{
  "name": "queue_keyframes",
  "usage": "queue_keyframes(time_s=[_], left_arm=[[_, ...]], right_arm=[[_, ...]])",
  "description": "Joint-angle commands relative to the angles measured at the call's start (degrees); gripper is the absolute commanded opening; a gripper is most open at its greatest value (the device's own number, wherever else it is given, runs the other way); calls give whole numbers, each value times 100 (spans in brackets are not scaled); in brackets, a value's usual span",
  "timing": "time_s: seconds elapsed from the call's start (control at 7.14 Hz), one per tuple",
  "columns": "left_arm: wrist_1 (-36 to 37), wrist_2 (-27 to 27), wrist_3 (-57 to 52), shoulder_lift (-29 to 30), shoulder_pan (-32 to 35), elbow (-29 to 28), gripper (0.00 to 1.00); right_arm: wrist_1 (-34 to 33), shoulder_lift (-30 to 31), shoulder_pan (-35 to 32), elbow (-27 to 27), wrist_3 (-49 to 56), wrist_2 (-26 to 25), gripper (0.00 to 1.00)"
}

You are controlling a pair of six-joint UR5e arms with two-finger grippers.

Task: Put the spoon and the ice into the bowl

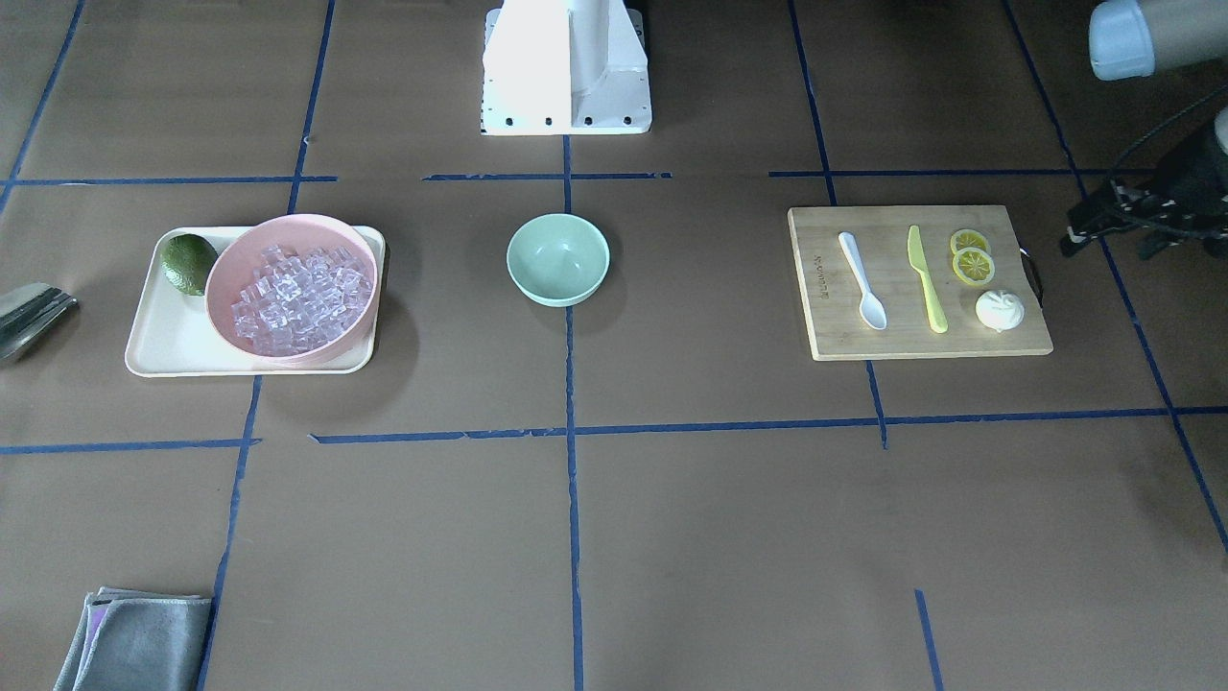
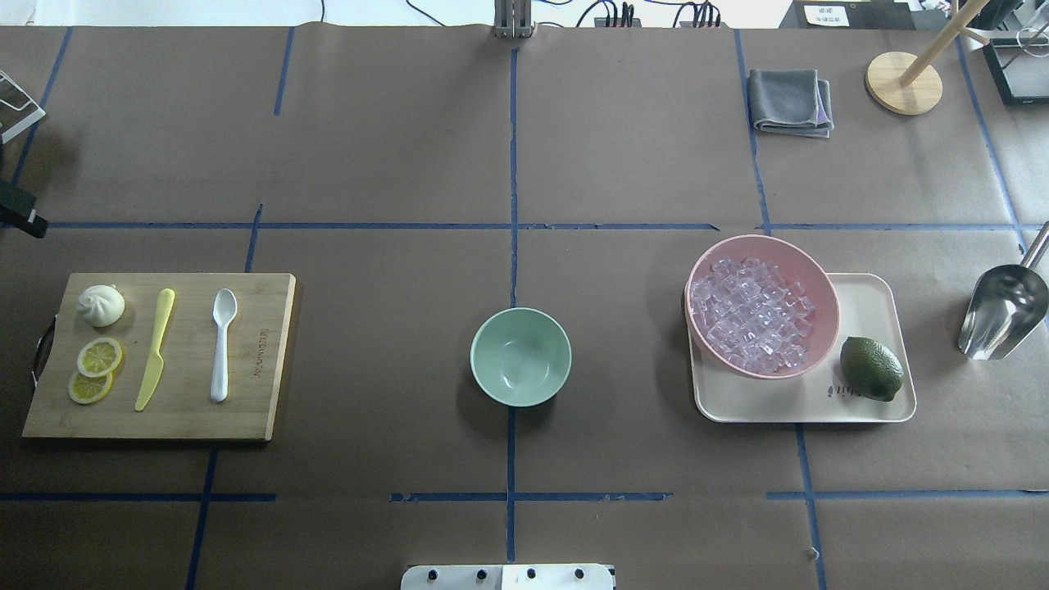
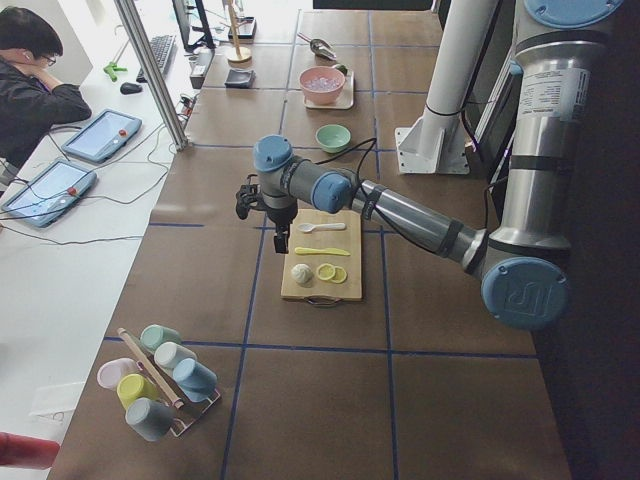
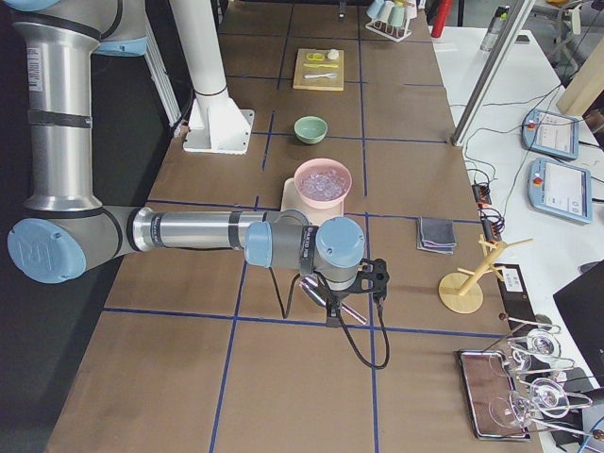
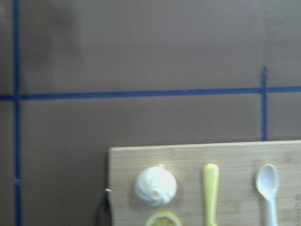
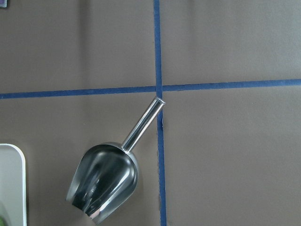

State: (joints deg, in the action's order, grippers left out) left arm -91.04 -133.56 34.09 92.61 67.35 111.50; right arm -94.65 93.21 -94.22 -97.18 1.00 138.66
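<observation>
The white spoon (image 2: 221,344) lies on a wooden cutting board (image 2: 254,410), beside a yellow-green knife (image 2: 156,348); it also shows in the left wrist view (image 5: 268,188). The clear ice cubes (image 2: 750,313) are piled in a pink bowl (image 2: 766,242) on a cream tray (image 2: 869,295). The mint-green bowl (image 2: 520,356) stands empty at the table's middle. My left gripper (image 3: 281,245) hangs above the table just past the board's outer end; it is open. My right gripper (image 4: 335,307) hovers over a metal scoop (image 6: 106,181) beyond the tray; it is open.
A bun (image 2: 101,305) and two lemon slices (image 2: 97,369) share the board. A lime (image 2: 871,369) sits on the tray. A grey cloth (image 2: 791,100) and a wooden stand (image 2: 904,82) are at the far right. A mug rack (image 3: 160,380) stands at the left end.
</observation>
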Motion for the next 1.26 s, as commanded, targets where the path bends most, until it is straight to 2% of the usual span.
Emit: queue_keyframes(time_s=[0.0,0.14,0.42,0.7,0.98,1.12], left_arm=[[-937,835,1864,-32,-1138,127,99],[-1264,1110,2500,20,-1545,100,98],[-1311,1637,3031,47,-2240,74,97],[-1607,1859,3331,47,-2646,-109,95],[-2266,2009,3552,73,-2832,-566,94],[-2269,2009,3543,108,-2841,-672,89]], right_arm=[[-10,4,0,-55,-3,-32,100],[-10,4,0,-55,-3,-40,100],[-10,13,0,-46,14,-49,100],[-10,4,0,-46,23,-58,100],[-10,4,0,-55,14,-58,100],[-10,4,0,-55,14,-58,100]])
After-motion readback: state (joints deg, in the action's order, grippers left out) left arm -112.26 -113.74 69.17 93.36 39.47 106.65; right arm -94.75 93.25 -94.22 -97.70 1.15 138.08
